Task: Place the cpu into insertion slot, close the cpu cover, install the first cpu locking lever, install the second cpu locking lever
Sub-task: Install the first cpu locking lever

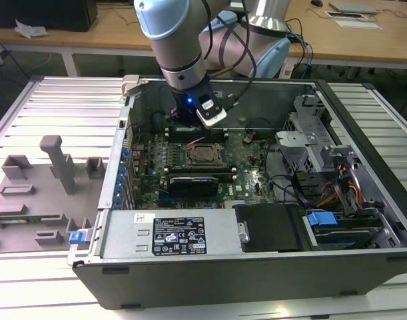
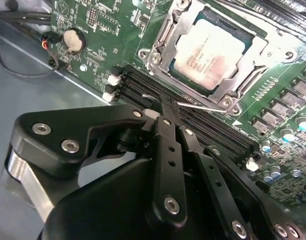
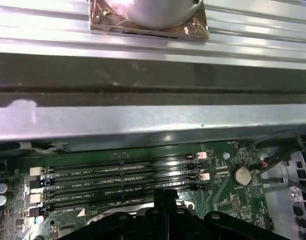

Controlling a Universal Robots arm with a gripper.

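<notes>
Black gripper [image 2: 164,104], jaws clenched, tips at thin steel-wire locking lever [image 2: 205,108]; silvery windowed cpu cover [image 2: 164,39] down over pale square cpu [image 2: 210,52]. Judged: lever step underway; needs steady press.

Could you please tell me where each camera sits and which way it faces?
Exterior view: above the open case, looking down into it; the arm shows.
Second wrist view: on the wrist, looking past the gripper at the cpu.
First wrist view: on the wrist, facing the memory slots; gripper tip shows.
The coin battery shows in both wrist views.

Memory slots [image 3: 122,172], likely coin battery [image 2: 73,40]
</notes>
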